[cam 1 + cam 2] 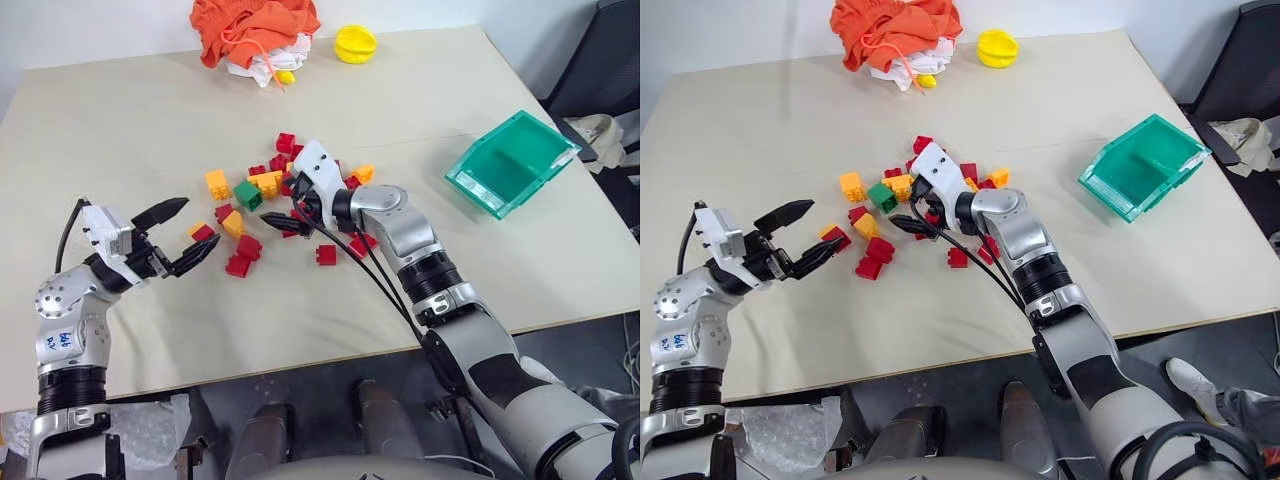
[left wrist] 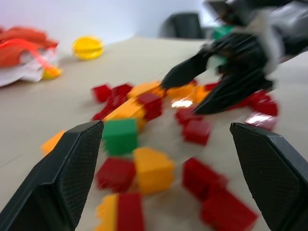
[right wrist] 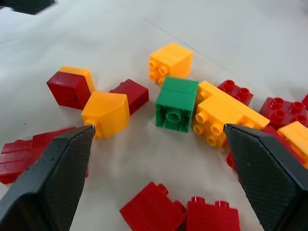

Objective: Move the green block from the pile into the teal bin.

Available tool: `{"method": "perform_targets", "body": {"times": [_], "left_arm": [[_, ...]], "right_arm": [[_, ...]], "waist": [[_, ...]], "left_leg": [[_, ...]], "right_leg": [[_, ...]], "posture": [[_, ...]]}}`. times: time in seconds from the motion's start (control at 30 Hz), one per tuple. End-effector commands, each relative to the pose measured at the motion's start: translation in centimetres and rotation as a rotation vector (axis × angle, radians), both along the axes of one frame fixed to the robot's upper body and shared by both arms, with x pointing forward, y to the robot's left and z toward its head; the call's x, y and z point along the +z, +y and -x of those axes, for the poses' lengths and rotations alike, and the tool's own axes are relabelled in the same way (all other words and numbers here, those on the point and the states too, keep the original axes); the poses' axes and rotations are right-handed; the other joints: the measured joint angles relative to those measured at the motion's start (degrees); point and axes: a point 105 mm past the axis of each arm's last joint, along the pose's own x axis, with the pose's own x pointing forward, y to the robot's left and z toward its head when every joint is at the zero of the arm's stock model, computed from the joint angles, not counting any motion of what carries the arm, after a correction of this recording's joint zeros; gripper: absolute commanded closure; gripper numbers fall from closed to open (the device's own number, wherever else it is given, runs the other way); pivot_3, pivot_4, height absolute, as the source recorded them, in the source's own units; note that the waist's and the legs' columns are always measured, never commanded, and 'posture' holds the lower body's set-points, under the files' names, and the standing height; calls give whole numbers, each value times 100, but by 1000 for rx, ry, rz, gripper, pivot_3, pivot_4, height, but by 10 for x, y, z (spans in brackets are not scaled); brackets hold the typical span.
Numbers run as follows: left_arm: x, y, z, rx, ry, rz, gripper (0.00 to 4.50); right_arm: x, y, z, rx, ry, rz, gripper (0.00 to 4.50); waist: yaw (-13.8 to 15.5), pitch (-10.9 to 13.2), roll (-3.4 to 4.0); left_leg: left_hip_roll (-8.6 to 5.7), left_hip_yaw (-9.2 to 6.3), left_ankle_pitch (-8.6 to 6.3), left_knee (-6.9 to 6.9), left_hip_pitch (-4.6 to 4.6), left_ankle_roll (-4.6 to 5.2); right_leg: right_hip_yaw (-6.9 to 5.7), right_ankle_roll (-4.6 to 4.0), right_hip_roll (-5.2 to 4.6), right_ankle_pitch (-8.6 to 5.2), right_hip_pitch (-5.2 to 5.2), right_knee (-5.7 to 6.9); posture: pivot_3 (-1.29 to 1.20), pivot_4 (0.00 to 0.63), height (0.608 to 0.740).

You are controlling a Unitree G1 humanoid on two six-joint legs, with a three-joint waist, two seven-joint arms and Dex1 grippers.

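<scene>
Fingers of left gripper [image 1: 180,235] spread, empty, near pile [image 1: 285,205]. Right gripper [image 3: 159,144] fingers spread just short of green block [image 3: 176,104], among bricks on tabletop [image 1: 150,130]. Block likely light, rigid, smooth: pinch flat sides. Teal bin [image 1: 512,165] well apart.

A robotics test room with an office feel is showing itself here: a plain pale counter [image 1: 150,120] is standing against a bare white wall, with a black office chair [image 1: 600,70] sitting at two o'clock. Toy bricks in a pile [image 1: 280,205] are lying mid-counter as practice props, a teal bin [image 1: 512,163] is resting at three o'clock, and crumpled orange cloth [image 1: 255,28] is lying at twelve.
</scene>
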Motion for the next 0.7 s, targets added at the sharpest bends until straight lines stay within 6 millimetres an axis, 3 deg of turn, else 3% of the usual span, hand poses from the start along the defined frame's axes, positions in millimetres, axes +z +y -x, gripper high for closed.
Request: {"method": "perform_targets", "body": {"times": [0.03, 0.13, 0.27, 0.4, 0.5, 0.7], "left_arm": [[5, -2, -9, 35, 35, -38, 0], [2, -3, -26, 89, 133, -96, 0], [10, -13, -54, 107, 217, -201, 0], [11, -21, -64, 58, 256, -281, 0], [13, -33, -76, 4, 308, -371, 0], [8, -42, -92, -24, 411, -512, 0]], "right_arm": [[24, 1, 2, 27, -67, -46, 20], [30, -15, 8, 39, -91, -58, 20], [32, -56, 27, 78, -117, -56, 20], [31, -80, 37, 71, -136, -44, 20], [34, -112, 48, 45, -154, -39, 20], [41, -148, 65, -23, -163, -32, 20]], "waist": [[9, 0, 0], [41, 0, 0], [179, 0, -2], [178, -1, -2], [187, 0, -3], [212, 2, -6]], "left_leg": [[-3, -1, 0, 1, 0, 0], [-5, -4, 0, 1, -1, 1], [-12, -16, 0, 5, -6, 1], [-25, -6, -3, 3, -8, 6], [-28, -1, -2, 0, -10, 5], [-28, 18, -3, 3, -11, 7]], "right_leg": [[0, 0, -1, 0, 0, 1], [0, 1, -2, 1, 0, 1], [-9, 3, -1, 2, 3, 0], [-6, 6, -3, 3, 2, -4], [-11, 6, 3, 3, -1, -10], [-7, 7, 4, 4, -1, -10]], "posture": [[0, 150, 740], [0, 150, 740], [0, 150, 740], [0, 150, 740], [0, 150, 740], [0, 150, 740]]}}
